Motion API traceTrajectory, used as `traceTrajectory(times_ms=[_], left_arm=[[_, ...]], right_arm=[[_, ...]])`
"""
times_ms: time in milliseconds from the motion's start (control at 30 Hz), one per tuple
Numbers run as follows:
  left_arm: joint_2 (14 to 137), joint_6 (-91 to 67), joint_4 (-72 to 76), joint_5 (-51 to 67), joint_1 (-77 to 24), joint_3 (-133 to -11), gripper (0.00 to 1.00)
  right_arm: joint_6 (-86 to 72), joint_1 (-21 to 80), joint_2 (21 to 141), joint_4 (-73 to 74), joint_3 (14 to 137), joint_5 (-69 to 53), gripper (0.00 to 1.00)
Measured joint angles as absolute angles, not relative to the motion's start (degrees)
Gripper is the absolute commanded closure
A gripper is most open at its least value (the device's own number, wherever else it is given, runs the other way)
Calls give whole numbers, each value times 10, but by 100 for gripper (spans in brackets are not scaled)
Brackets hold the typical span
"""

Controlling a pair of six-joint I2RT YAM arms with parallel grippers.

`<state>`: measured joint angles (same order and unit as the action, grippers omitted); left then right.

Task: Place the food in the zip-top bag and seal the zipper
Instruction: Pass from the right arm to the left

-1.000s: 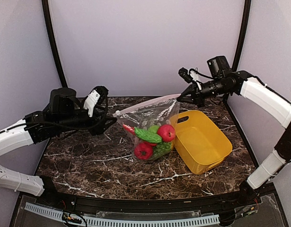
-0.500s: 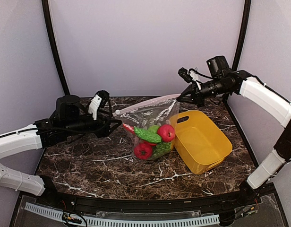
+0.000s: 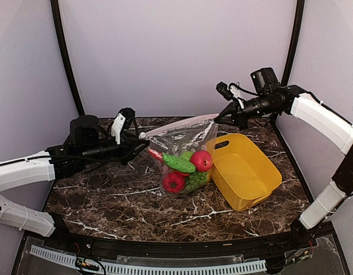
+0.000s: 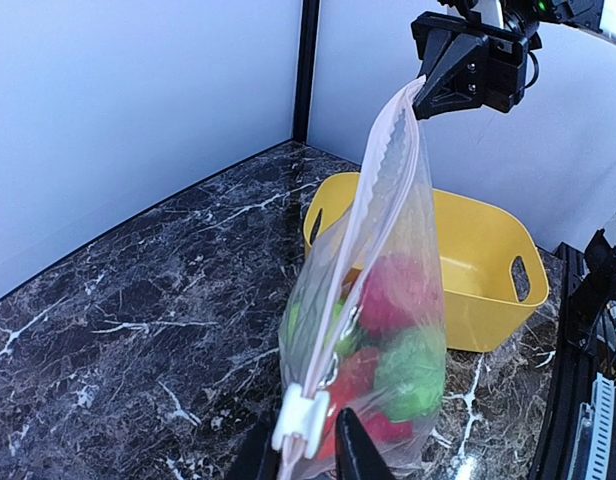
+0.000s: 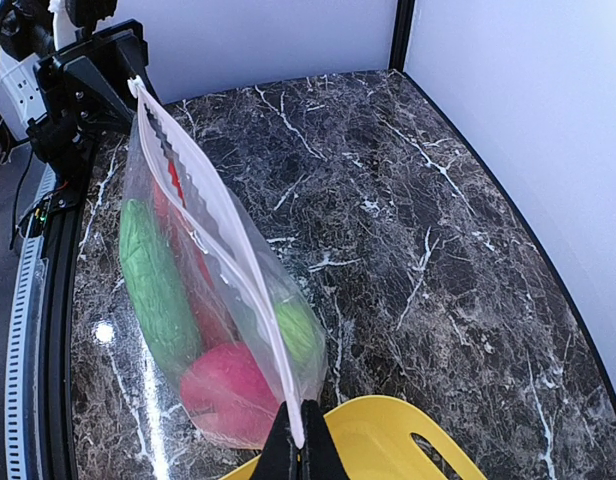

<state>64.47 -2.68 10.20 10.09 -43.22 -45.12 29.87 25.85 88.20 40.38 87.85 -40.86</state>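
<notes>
The zip-top bag (image 3: pixel 185 140), made of clear, floppy film printed with pale spots, was seen hung by its mouth over the middle of the table (image 3: pixel 108 195), a glossy dark brown slab veined in white like marble. Its sagging bottom appeared to rest on the slab. The zipper (image 3: pixel 176 125), a thin pinkish strip, was drawn taut along the top edge, sloping from the 9 o'clock corner up toward 1 o'clock. Whether the strip was pressed closed along its length could not be told.

The food (image 3: pixel 188 172) was found inside the bag, heaped at the bottom. It was all moulded plastic: a long, bumpy green piece (image 3: pixel 179 164), a round red piece (image 3: pixel 202 161) beside it, and a second red piece (image 3: pixel 173 182) lower down. More green could be made out behind the film.

The right gripper (image 3: pixel 218 119) was seen at the bag's 1 o'clock corner. Its black fingers were closed tight on the end of the mouth edge, with no gap between them.

The left gripper (image 3: pixel 143 143) was placed at the 9 o'clock corner. Its dark fingers (image 4: pixel 360 455) stood narrowly apart on either side of a small white slider (image 4: pixel 298 420). Whether the slider was actually pinched could not be told.

A yellow tub (image 3: pixel 262 183), rounded-rectangular with cut-out handles, lay tilted at the bag's 3 o'clock, just beside it.
</notes>
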Motion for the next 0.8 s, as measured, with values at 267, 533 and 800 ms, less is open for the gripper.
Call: traceTrajectory(times_ms=[267,533,800], left_arm=[[639,-19,106,99,-429,-445,71],[615,-13,107,101,-426,-443,77],[618,-7,107,116,-423,-443,86]], right_arm=[[298,258,882,404,879,-406,100],[297,258,882,405,879,-406,100],[297,258,882,405,879,-407,100]])
